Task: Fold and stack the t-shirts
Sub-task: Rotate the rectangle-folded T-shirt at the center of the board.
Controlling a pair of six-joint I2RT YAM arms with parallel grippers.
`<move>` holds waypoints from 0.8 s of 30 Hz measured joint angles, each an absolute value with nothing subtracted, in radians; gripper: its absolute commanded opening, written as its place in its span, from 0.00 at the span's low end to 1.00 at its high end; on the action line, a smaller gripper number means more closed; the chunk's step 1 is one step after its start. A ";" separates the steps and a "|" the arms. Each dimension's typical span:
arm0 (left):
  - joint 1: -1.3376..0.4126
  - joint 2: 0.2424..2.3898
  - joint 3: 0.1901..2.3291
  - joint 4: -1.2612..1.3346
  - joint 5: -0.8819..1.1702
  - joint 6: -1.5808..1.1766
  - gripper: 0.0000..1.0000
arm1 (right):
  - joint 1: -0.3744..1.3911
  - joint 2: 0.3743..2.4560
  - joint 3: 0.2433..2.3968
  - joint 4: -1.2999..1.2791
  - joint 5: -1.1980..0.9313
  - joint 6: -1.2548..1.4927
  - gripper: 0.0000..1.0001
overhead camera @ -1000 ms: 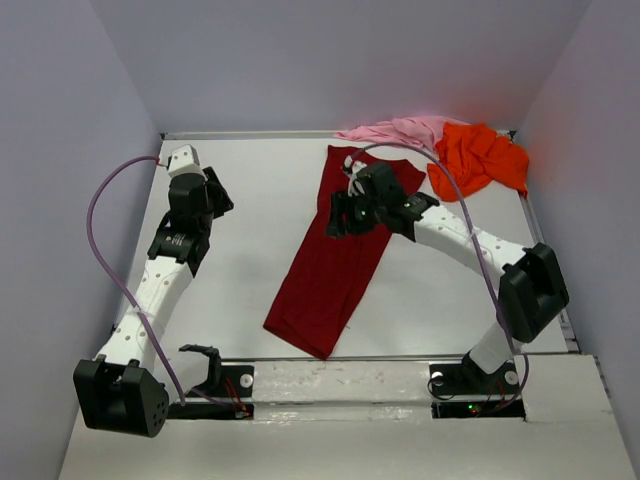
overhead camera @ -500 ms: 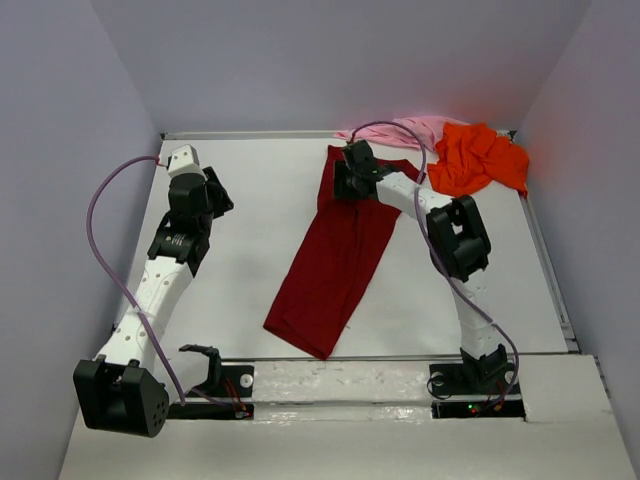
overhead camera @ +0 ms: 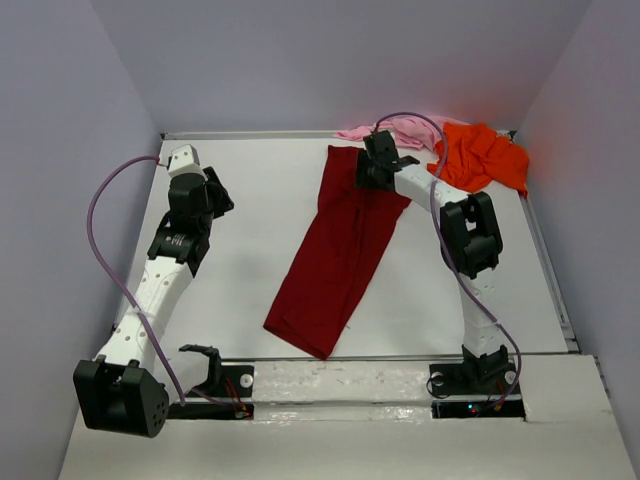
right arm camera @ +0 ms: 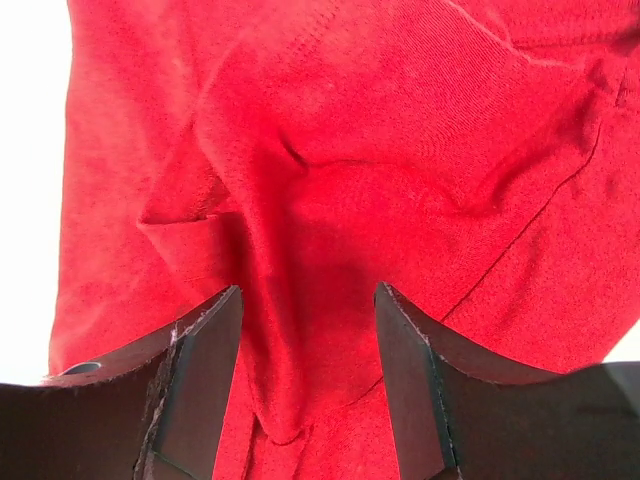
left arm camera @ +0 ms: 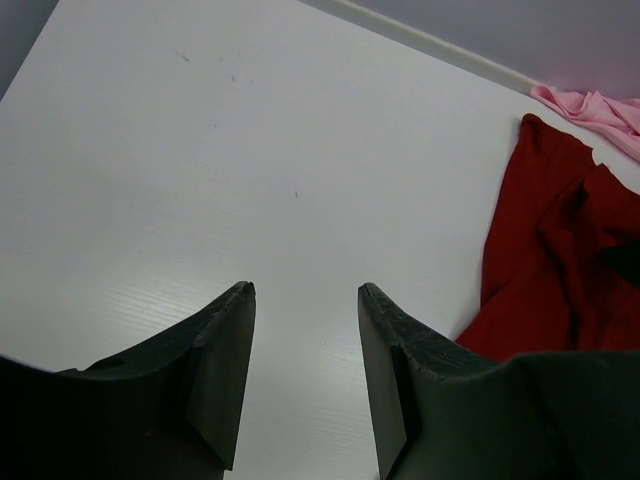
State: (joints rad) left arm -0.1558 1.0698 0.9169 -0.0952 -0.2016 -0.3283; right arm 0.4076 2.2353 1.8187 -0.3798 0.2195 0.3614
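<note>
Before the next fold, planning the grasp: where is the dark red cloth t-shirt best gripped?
Likely the raised crease near the far end of the dark red cloth t-shirt, from above: it lies flat on the white table, with the open right claw astride that ridge.

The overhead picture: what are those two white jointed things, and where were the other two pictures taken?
They are two robot arms, left and right, bolted at the near edge of a table, seen from a camera above and behind. The other pictures come from a camera on each wrist; the dark wedges at the bottom are that arm's own fingers. A dark red t-shirt lies stretched out; an orange t-shirt and a pink t-shirt lie bunched at the far edge. The right fingers stand open close over the red shirt's far end; the left fingers stand open over bare table. Nothing is held.
</note>
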 measured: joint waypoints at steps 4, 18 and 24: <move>-0.156 1.070 0.917 -0.095 -0.199 -0.328 0.55 | 0.408 2.233 1.823 -0.374 0.203 0.350 0.61; -0.156 1.070 0.917 -0.095 -0.195 -0.328 0.55 | 0.408 2.347 1.908 -0.360 0.081 0.346 0.59; -0.156 1.070 0.917 -0.095 -0.195 -0.328 0.55 | 0.408 2.455 2.085 -0.406 -0.013 0.308 0.59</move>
